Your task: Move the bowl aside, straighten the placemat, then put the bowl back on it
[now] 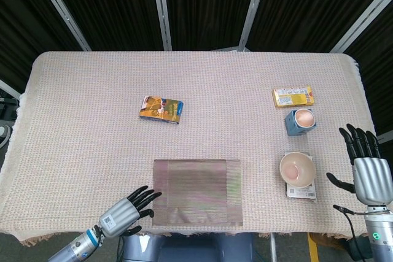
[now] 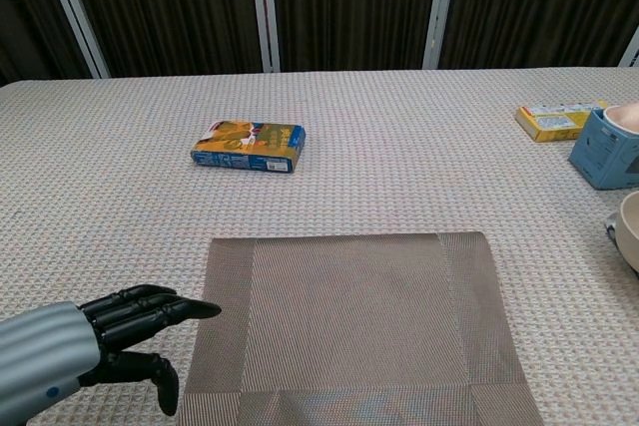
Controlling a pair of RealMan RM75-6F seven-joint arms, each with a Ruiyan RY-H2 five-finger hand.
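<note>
A grey-brown woven placemat [image 1: 198, 191] [image 2: 349, 321] lies square at the table's front middle with nothing on it. The cream bowl [image 1: 297, 169] [image 2: 629, 229] sits to its right on a flat light box [image 1: 301, 191]. My left hand [image 1: 129, 211] [image 2: 130, 331] is open, fingers stretched toward the placemat's left front edge, fingertips just reaching it. My right hand [image 1: 366, 167] is open, fingers spread, right of the bowl and apart from it.
A yellow and blue packet [image 1: 161, 109] [image 2: 249, 147] lies behind the placemat to the left. At the right stand a yellow box [image 1: 293, 96] [image 2: 559, 120] and a blue cup [image 1: 300, 121] [image 2: 608, 148]. The table's front edge is close to both hands.
</note>
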